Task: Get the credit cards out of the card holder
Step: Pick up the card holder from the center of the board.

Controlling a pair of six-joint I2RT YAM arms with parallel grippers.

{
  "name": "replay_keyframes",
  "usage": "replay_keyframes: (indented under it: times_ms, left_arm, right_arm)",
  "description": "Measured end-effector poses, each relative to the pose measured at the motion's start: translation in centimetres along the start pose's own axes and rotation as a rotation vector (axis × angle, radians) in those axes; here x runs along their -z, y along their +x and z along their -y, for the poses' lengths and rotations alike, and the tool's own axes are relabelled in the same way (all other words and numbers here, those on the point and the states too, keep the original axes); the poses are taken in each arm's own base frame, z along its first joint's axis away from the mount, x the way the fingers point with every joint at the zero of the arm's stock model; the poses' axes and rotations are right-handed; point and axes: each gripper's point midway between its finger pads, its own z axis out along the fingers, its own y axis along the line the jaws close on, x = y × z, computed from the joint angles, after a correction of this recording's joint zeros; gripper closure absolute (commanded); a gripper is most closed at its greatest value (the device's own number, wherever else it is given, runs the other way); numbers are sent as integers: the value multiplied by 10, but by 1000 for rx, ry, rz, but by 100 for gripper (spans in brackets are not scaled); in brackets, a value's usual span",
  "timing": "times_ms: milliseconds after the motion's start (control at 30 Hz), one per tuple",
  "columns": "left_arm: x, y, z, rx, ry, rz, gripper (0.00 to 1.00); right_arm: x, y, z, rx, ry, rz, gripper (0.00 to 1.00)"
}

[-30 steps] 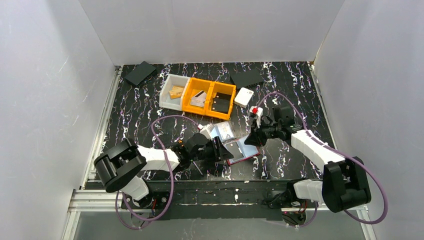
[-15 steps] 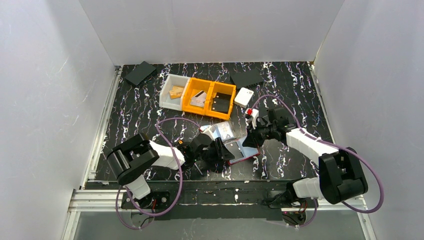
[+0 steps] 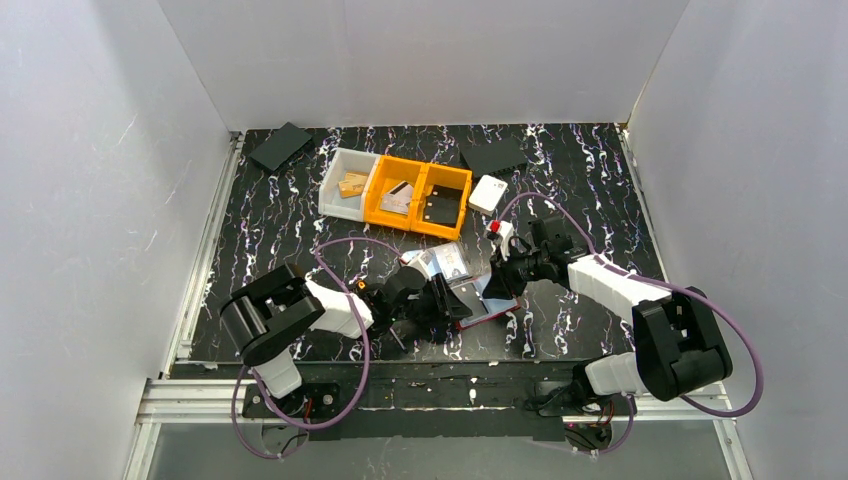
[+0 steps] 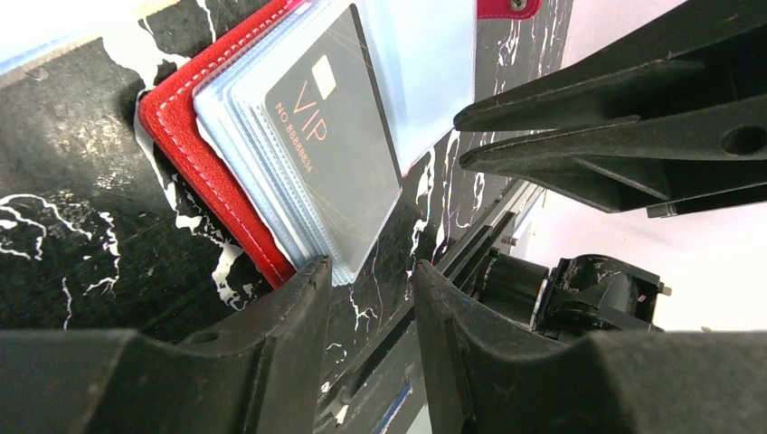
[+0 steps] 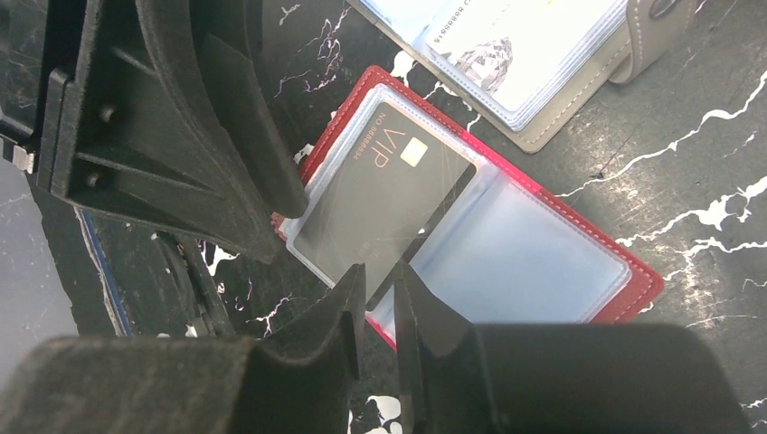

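Observation:
The red card holder (image 3: pixel 497 303) lies open on the marbled table between my two grippers. In its clear sleeves (image 5: pixel 534 258) sits a black credit card marked VIP (image 5: pixel 380 199), also plain in the left wrist view (image 4: pixel 330 154). My left gripper (image 4: pixel 366 271) is open and empty; its left finger (image 4: pixel 298 298) rests at the holder's near corner (image 4: pixel 262 253). My right gripper (image 5: pixel 380 271) stands over the card's near edge from the other side, jaws a narrow gap apart, with the card still flat in its sleeve.
A grey card holder (image 3: pixel 447 262) lies open just behind the red one, with pale cards in it. Farther back stand a white bin (image 3: pixel 350 183) and two orange bins (image 3: pixel 420 197), a white card (image 3: pixel 488 193) and two black pads (image 3: pixel 281 146) (image 3: pixel 493 155).
My right gripper has moved left and nearer, onto the red holder, and its jaws have parted slightly. My left arm has swung right, with its gripper staying at the holder's corner.

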Motion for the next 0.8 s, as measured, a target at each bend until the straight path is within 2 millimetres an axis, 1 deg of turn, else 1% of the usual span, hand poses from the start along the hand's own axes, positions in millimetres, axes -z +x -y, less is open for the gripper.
replay_keyframes:
  times_ms: [200, 433, 600, 800]
  left_arm:
    - [-4, 0, 1, 14, 6, 0, 61]
    - [-4, -1, 3, 19, 16, 5, 61]
    - [-4, -3, 8, 23, 33, 12, 60]
    - [-8, -4, 9, 34, 36, 12, 58]
  right_arm:
    - [0, 1, 1, -4, 4, -5, 68]
    - [-3, 7, 4, -22, 14, -26, 65]
    - [-2, 8, 6, -27, 24, -32, 55]
    - [-2, 6, 6, -24, 25, -29, 45]
